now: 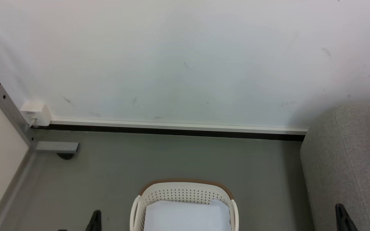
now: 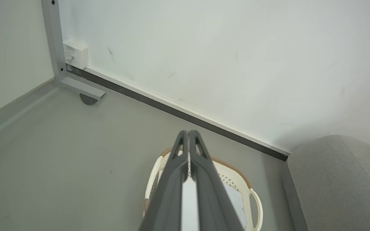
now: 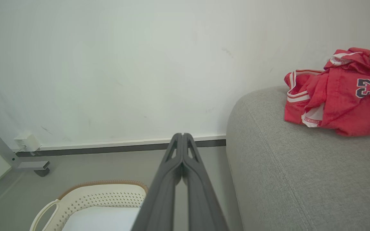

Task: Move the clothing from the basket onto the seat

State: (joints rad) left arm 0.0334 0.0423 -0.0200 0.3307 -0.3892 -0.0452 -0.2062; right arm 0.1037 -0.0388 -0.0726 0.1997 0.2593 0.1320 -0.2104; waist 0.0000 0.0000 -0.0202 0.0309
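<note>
- The clothing: crumpled red garments with white-striped trim, one numbered 23, heaped on the seat at upper right.
- The basket: cream, perforated, brown-rimmed, upright, bottom centre.
- The seat: light grey fabric, rounded edge, right side.

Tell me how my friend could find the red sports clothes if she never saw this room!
Start at the big grey seat that stands against the white wall, to the right of the cream basket. On top of it, close to the wall, lies the crumpled clothing. It stands out from the pale things around it by its bright red colour, white-striped trim and dark number 23.
</note>
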